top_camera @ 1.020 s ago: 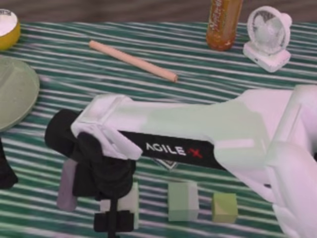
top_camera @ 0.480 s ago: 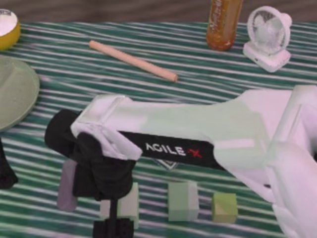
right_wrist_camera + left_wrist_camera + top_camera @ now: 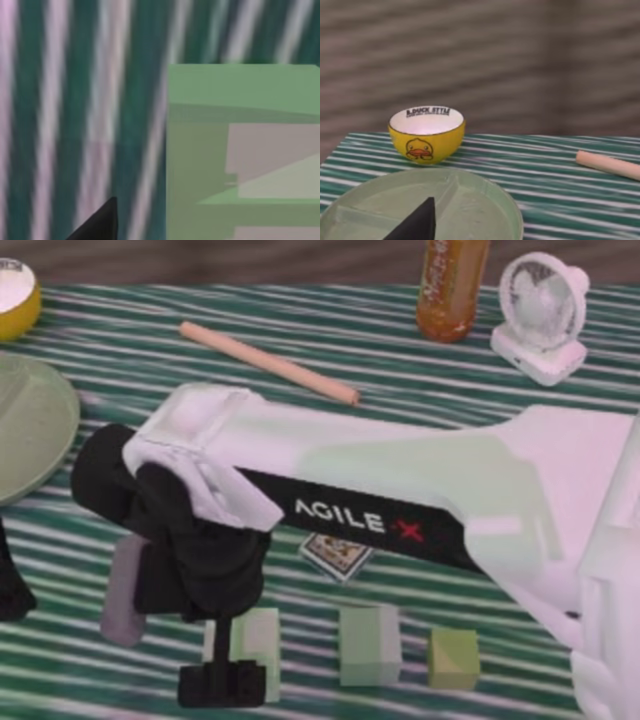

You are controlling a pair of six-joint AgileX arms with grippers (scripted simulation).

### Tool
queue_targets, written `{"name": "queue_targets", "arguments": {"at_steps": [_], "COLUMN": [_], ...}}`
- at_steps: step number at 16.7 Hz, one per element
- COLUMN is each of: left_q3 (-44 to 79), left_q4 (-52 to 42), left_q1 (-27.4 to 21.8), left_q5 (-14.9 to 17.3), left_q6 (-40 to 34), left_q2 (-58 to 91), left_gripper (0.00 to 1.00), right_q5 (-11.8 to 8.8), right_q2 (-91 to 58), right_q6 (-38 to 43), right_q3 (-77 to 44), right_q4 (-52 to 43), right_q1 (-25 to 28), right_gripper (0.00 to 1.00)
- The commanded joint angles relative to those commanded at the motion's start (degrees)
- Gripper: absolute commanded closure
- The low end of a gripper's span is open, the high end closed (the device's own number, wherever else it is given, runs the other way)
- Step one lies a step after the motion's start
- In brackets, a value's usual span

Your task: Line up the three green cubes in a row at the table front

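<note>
Three green cubes stand in a row near the front edge of the striped table (image 3: pixel 400 410): the large pale mint one (image 3: pixel 262 640), the medium pale mint one (image 3: pixel 370 645) and the small olive one (image 3: pixel 453 658). My right arm reaches across from the right. Its gripper (image 3: pixel 222 683) hangs open just over the left front of the large cube, holding nothing. In the right wrist view one dark fingertip (image 3: pixel 100 222) shows beside the large cube (image 3: pixel 240 150), apart from it. My left gripper (image 3: pixel 10 590) is parked at the left edge, open, over the plate.
A pale green plate (image 3: pixel 30 420) and a yellow duck bowl (image 3: pixel 15 295) sit at the left. A wooden stick (image 3: pixel 268 362), an orange bottle (image 3: pixel 450 290) and a white fan (image 3: pixel 540 315) stand at the back. A small card (image 3: pixel 335 555) lies under the right arm.
My right arm has lifted and shifted left and back, uncovering the small card. The large cube stays put on the cloth. The left arm has not moved.
</note>
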State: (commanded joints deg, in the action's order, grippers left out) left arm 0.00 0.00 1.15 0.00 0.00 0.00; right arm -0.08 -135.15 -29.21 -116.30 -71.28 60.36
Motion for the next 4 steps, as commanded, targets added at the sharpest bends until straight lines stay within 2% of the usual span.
{"name": "queue_targets", "arguments": {"at_steps": [4], "left_q3": [0.0], "left_q4": [0.0], "left_q1": [0.0], "left_q5": [0.0], "left_q6": [0.0], "left_q2": [0.0], "left_gripper": [0.0], "right_q5": [-0.04], "right_q2": [1.07], "right_q6": [-0.08], "right_q3": [-4.16], "right_q4": [-4.75], "right_q1": [0.15], "right_gripper": [0.0]}}
